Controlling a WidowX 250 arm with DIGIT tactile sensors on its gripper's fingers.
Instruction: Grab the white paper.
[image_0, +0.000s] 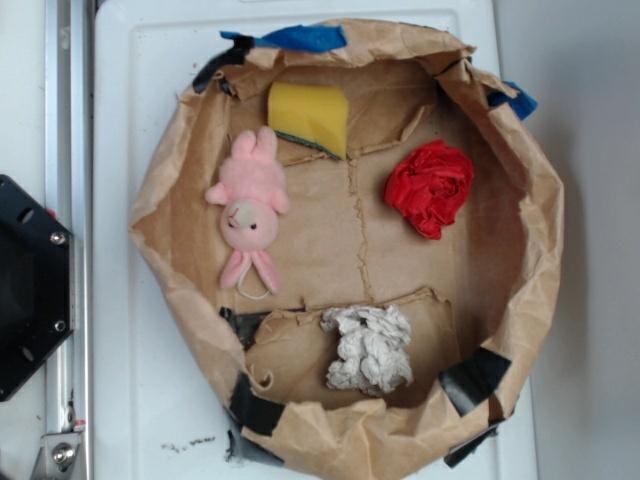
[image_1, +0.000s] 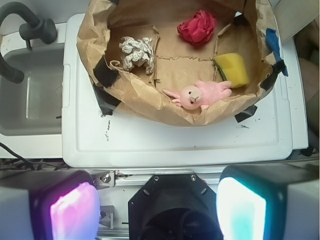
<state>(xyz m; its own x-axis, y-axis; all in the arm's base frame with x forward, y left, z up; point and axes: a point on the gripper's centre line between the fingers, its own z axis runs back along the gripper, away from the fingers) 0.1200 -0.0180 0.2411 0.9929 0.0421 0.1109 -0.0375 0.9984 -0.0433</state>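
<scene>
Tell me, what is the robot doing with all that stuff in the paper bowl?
Nothing is being held yet. The robot's gripper hangs open, well back from the round brown paper nest on the white tabletop. Inside the nest lie a crumpled off-white paper wad, a crumpled red wad, a pink plush bunny and a yellow sponge block. They all lie apart, untouched. The off-white wad is the one to grab.
</scene>
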